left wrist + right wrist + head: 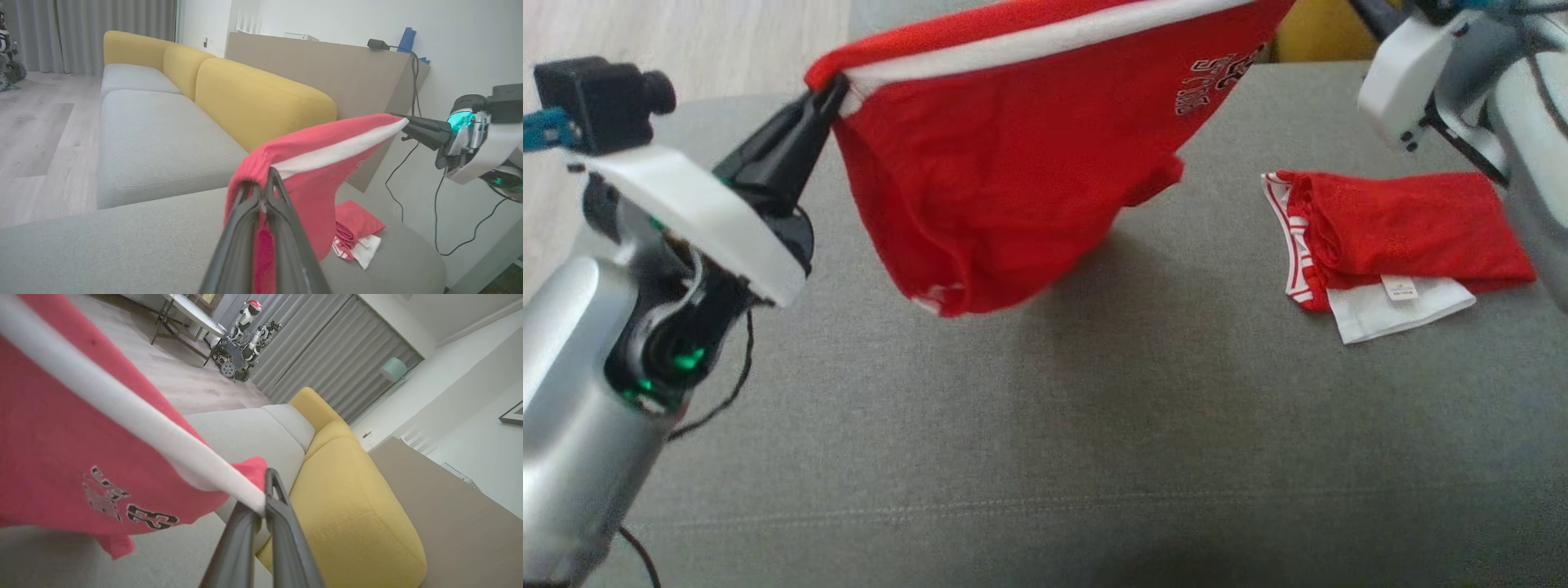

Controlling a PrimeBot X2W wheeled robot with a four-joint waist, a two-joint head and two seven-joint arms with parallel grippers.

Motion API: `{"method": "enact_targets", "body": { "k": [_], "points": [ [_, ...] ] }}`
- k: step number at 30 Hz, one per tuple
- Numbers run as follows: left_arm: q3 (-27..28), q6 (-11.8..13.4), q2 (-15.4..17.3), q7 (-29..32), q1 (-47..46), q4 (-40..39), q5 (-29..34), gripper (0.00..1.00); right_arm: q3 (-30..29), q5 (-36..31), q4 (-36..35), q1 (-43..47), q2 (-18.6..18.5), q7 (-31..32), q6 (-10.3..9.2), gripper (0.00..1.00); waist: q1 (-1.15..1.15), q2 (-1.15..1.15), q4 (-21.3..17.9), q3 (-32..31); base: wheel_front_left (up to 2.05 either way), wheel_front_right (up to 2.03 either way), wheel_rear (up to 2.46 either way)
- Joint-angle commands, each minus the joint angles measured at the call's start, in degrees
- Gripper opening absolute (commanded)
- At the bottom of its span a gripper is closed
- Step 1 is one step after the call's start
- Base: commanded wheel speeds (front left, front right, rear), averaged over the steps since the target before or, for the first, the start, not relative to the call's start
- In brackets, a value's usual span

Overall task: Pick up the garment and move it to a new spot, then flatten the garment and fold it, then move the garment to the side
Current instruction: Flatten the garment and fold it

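Two pinch points on one garment (1005,163); red fabric, white band (1045,41) along the top edge, black-and-white lettering (1217,82) near the right end.

Left fingers (821,98) closed tight on the left corner where the band ends; left wrist view agrees, the pair pressed together with red cloth squeezed between them and bunched over the tips.

Right fingers (261,502) likewise clamped shut on the opposite corner, band running straight into the tips; from the left wrist view they read as a dark closed wedge at the band's far end.

Garment is up in the air, stretched between the two arms; band pulled straight, body sagging below it over the grey sofa seat (1094,408); shadow (1094,269) on the seat right under it; cannot tell whether the lowest fold touches the seat. Right wrist view shows "23" under the lettering.

Folded red piece (1413,224) lies flat on the seat to the right, apart from the hanging garment; red-and-white striped edge on its left, white piece (1396,314) with a small label (1402,287) poking out of its near side.

Yellow backrest (261,102) behind the seat; brown panel (327,69) behind that; black cable (408,171) hanging down the white wall. Wood floor (36,134) and grey curtains (327,363) further off; wheeled toy robot (245,335) by the curtains.
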Motion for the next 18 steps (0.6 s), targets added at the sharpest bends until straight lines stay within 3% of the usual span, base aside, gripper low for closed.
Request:
{"method": "enact_targets", "body": {
  "k": [1, 8, 18],
  "points": [
    [3.9, 0.8, 3.1, 0.7, -1.2, -3.1, -1.6, 0.0, -1.9, 0.0, -0.2, -0.3, 1.2, 0.4, 0.18, 0.0, 0.0, 0.0, 0.3, -0.6, 0.0, 0.0, 0.0],
    [6.1, 4.0, 4.9, 1.4, 3.3, -9.3, -4.5, 0.0, -5.5, -2.1, -2.8, 1.0, 2.0, 1.0, 0.18, 0.0, 0.0, 0.0, 0.4, -1.0, 0.0, 0.0, 0.0],
    [8.4, 6.1, 7.1, 2.9, 3.2, -13.5, -6.1, 0.0, -10.5, -3.7, -10.9, 2.9, 1.5, 5.6, 0.18, 0.0, 0.0, 0.0, -0.6, 2.2, 0.0, 0.0, 0.0]
  ]
}}
